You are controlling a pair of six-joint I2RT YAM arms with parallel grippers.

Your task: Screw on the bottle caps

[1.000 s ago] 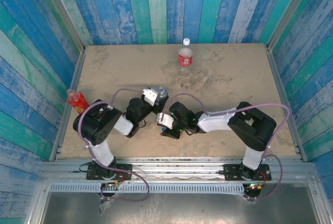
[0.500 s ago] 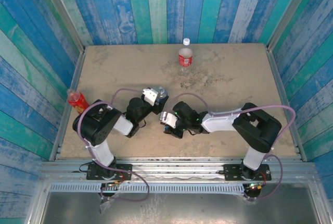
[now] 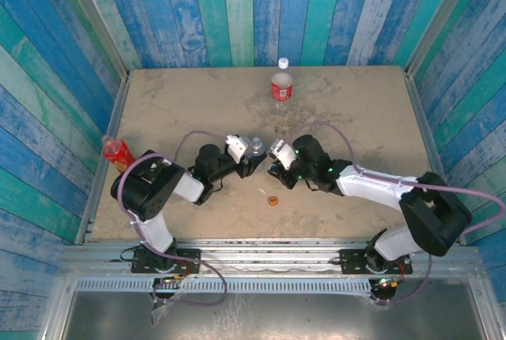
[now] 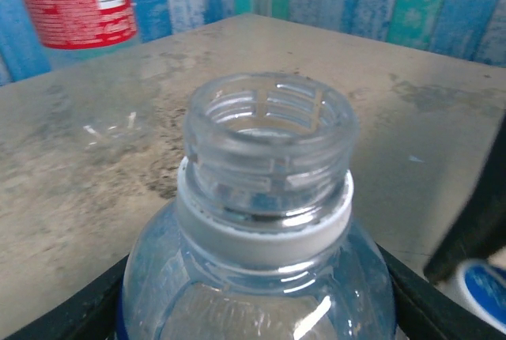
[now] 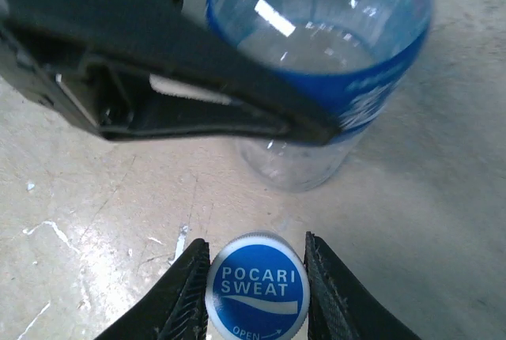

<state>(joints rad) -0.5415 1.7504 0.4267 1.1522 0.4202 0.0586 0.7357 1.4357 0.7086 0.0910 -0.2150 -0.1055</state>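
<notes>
The blue cap [image 5: 255, 291], a small round plastic disc with a ribbed white edge and "POCARI SWEAT" printed in white on its flat top, sits clenched between the two dark, curved fingers of the right tool [image 5: 255, 277], just above the counter [image 5: 443, 221]. Right beside it, at the middle of the counter, is the blue-label bottle [image 4: 265, 198]. It is clear, glossy plastic with a rounded shoulder, an open threaded neck with notched ridges, and an opaque white collar ring below the thread. The left tool [image 3: 251, 150] grasps this bottle around its body, one black jaw crossing in front of the blue band in the right wrist view. Cap and neck are close but apart.

The orange cap [image 3: 273, 202], a tiny round dot, lies loose on the counter nearer the arm bases, with a thin white scrap [image 3: 262, 191] just beside it. The red-label bottle [image 3: 282, 85] stands well apart toward the far edge, with the white cap [image 3: 283, 63] at its top. The slim red bottle [image 3: 117, 152] rests against the left edge.

The counter is matte, sandy beige, mottled with grey stains and pale scuffs. Weathered plank walls [image 3: 261, 8] in blue, teal and white stripes enclose it.
</notes>
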